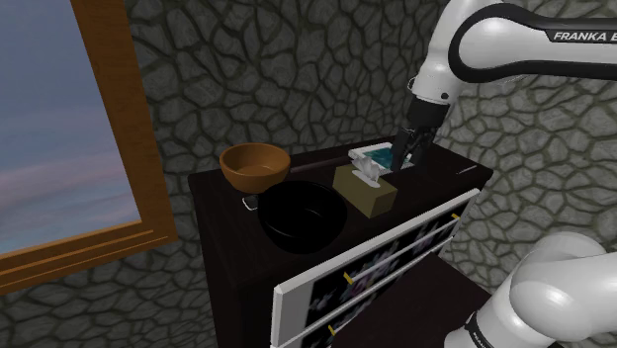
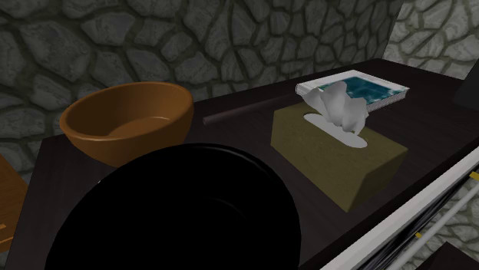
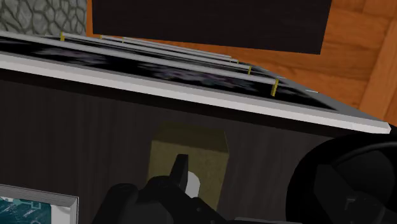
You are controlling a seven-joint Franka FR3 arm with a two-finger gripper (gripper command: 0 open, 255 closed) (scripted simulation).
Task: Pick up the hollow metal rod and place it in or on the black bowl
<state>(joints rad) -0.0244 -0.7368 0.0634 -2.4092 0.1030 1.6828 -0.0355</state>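
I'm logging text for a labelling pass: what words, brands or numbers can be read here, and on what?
"FRANKA E": on the white arm in the shoulder view, cut off by the picture's edge.
Teal book cover: no legible writing.
Patterned drawer front: marks only, nothing readable.

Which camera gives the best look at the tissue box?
The second exterior view: the tissue box sits close, its top, side and white tissue plain. The shoulder view shows it small, beside the black bowl. The wrist view shows part of its olive top.
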